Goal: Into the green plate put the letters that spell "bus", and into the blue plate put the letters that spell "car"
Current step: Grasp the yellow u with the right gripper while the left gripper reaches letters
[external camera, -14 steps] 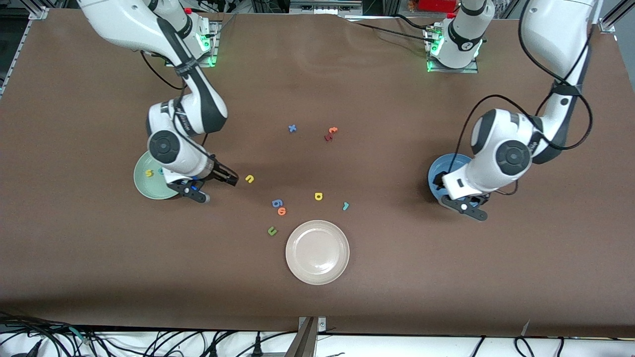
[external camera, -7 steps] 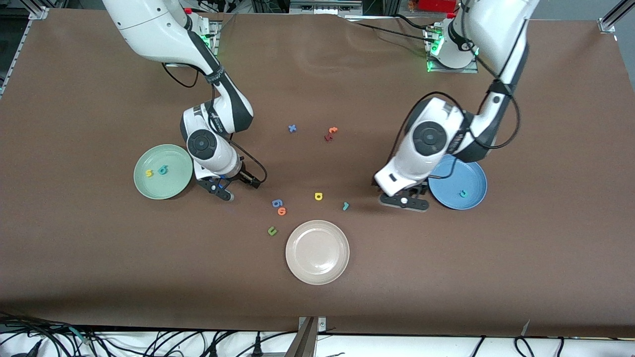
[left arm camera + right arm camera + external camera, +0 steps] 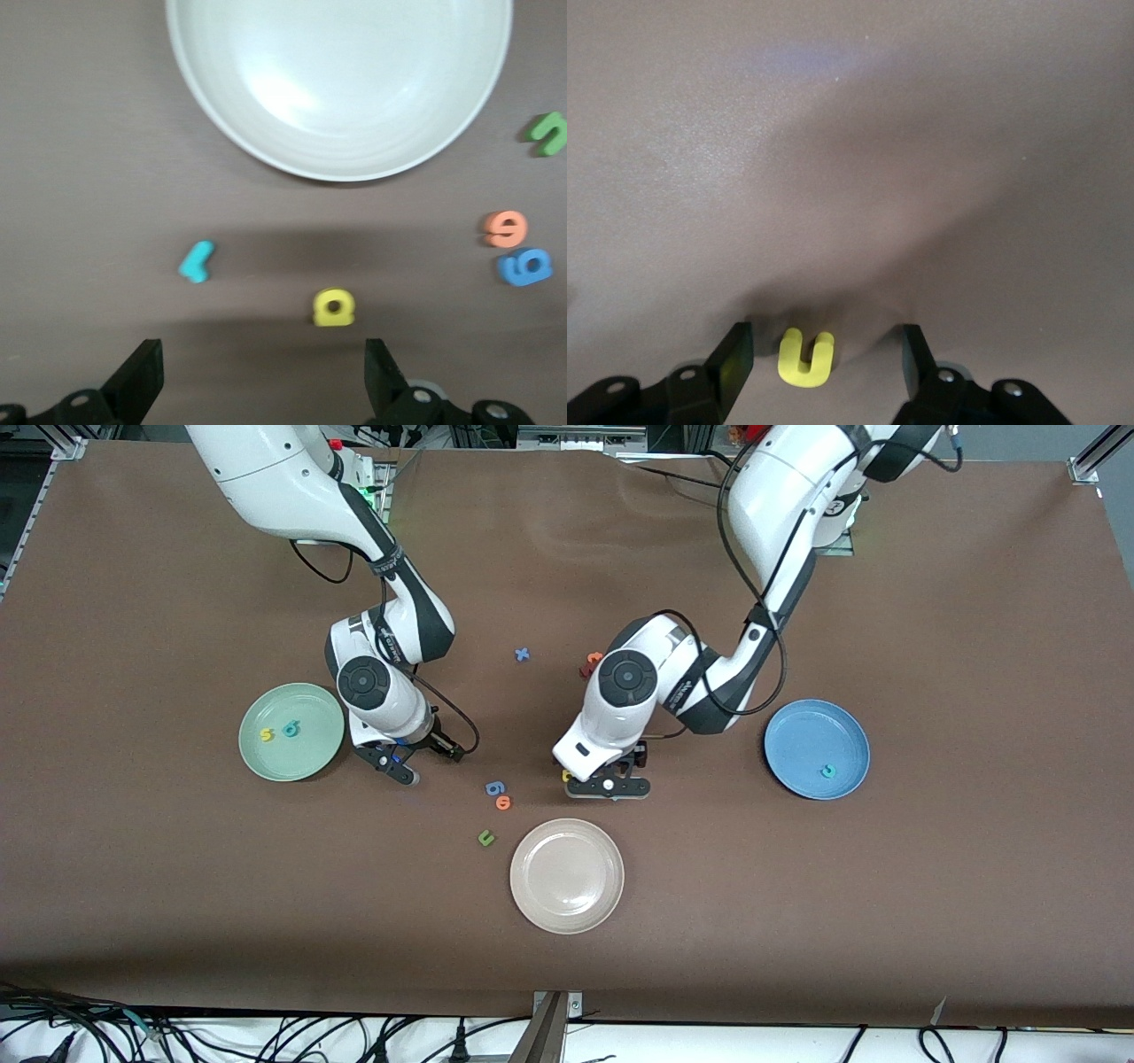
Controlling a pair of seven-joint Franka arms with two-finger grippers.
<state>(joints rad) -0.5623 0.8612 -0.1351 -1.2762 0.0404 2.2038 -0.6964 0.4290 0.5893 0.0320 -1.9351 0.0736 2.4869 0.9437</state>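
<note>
- Three plates: green plate (image 3: 291, 732) holding two letters, yellow s (image 3: 266, 735) and teal b (image 3: 290, 729); blue plate (image 3: 817, 748) holding one, teal c (image 3: 827, 771); white plate (image 3: 567, 875) bare.
- My right gripper (image 3: 824, 354), beside the green plate, stands spread around the yellow u (image 3: 804, 359), not touching it.
- My left gripper (image 3: 263, 376), spread wide, hovers over yellow a (image 3: 334, 307); teal r (image 3: 197, 261) lies near.
- In the front view my left arm mostly hides both.
</note>
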